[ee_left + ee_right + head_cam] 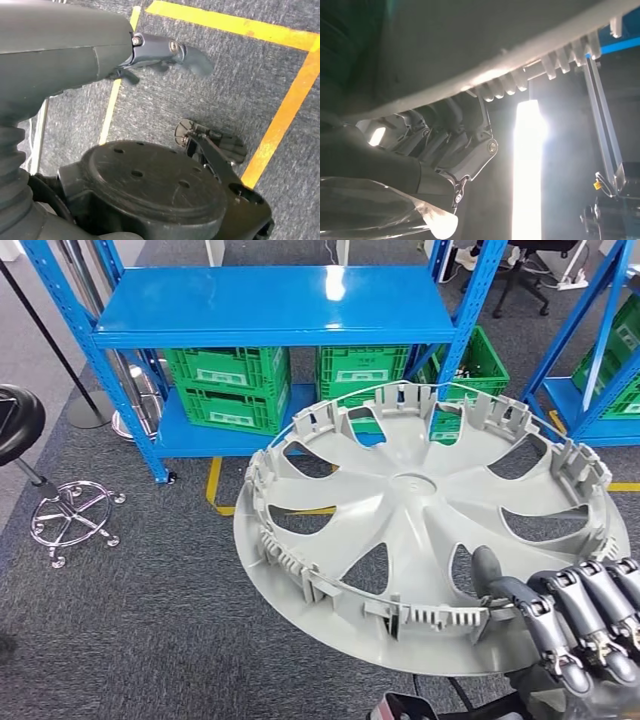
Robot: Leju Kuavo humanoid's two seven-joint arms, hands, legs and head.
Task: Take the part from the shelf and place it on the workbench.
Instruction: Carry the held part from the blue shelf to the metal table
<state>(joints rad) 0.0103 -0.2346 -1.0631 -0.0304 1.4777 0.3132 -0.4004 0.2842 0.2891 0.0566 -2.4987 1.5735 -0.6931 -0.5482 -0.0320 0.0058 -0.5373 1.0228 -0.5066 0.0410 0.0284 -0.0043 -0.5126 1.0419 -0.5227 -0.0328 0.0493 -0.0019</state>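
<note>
The part is a large grey plastic wheel cover (pixel 423 520), inner side up, with clips around its rim. It hangs tilted in the air in front of the blue shelf (pixel 272 305), over the carpet. My right hand (pixel 581 625) grips its near right rim, thumb on the inner face and dark fingers curled over the edge. In the right wrist view the cover's rim (pixel 471 45) runs across above the closed fingers (pixel 463 135). My left hand (pixel 162 52) hangs over the carpet, a dark finger stretched out, holding nothing.
Green crates (pixel 226 385) stand on the shelf's lower level; its top board is bare. A second blue rack (pixel 596 360) with green crates stands at the right. A black stool on a chrome base (pixel 72 515) is at the left. Yellow tape (pixel 215 485) marks the grey carpet.
</note>
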